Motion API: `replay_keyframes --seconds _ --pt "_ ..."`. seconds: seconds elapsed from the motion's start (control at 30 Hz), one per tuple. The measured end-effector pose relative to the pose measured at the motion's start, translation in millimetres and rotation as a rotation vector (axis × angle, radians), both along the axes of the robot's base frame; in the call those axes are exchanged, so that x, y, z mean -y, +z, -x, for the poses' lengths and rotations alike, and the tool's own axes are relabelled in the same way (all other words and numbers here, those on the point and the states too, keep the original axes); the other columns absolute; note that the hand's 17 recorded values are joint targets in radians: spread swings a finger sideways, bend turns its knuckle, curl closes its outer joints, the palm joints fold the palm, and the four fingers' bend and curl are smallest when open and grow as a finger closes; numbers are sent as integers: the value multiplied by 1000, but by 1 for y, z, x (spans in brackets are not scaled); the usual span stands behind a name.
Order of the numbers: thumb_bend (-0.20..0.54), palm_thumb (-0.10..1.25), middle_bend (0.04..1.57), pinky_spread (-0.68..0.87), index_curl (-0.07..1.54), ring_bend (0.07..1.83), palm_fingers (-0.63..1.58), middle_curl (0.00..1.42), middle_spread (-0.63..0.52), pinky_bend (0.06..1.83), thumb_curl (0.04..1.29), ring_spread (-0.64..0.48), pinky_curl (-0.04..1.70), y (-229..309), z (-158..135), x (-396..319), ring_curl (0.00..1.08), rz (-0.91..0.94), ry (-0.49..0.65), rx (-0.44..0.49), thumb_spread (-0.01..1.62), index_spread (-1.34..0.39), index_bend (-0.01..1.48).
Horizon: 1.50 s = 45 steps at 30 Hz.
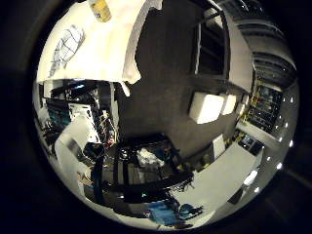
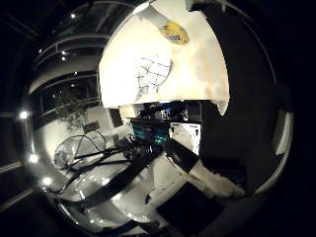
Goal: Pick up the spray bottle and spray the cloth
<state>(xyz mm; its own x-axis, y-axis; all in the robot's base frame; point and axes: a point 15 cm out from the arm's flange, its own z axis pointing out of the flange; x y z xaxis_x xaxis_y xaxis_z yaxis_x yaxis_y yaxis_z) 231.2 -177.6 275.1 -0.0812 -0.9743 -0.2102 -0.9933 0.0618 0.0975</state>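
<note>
A white table (image 2: 128,59) shows large in the right thumb side palm view. A crumpled white cloth with dark lines (image 2: 153,71) lies on the middle of it. A yellow, rounded thing (image 2: 175,33), which looks like the spray bottle, stands on the table a little away from the cloth. The right little finger side palm view shows the cloth (image 1: 67,45) and the yellow thing (image 1: 99,10) on the same table (image 1: 112,49). My hand is far from both. Its fingers do not show clearly.
Beyond the table's edge is a dim room with shelves and equipment (image 1: 146,156) and lit ceiling panels (image 1: 207,105). The white arm (image 2: 202,178) reaches across the right thumb side palm view. A round wire stand (image 2: 79,150) is on the floor.
</note>
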Motion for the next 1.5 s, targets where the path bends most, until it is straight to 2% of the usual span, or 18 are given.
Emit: replay_keyframes --seconds 0.2,0.5,0.9,1.2,1.5 --pt "-32 453 192 415 222 306 56 325 193 418 279 221 348 -27 -34 18 282 -154 -202 159 992 -206 132" --pt "-34 396 184 390 199 301 -63 316 229 470 287 240 341 -80 -49 21 271 -402 -321 216 932 -198 130" --pt "-34 381 165 362 172 213 -108 245 234 380 304 262 320 -152 -72 11 251 -548 -349 230 862 -231 125" --pt "-33 388 184 344 170 227 -66 254 217 368 306 229 324 -177 -115 -14 262 -639 -352 299 855 -218 131" --pt "-33 392 193 334 187 233 -37 283 209 367 310 212 327 -182 -156 -27 269 -679 -324 322 853 -205 138"
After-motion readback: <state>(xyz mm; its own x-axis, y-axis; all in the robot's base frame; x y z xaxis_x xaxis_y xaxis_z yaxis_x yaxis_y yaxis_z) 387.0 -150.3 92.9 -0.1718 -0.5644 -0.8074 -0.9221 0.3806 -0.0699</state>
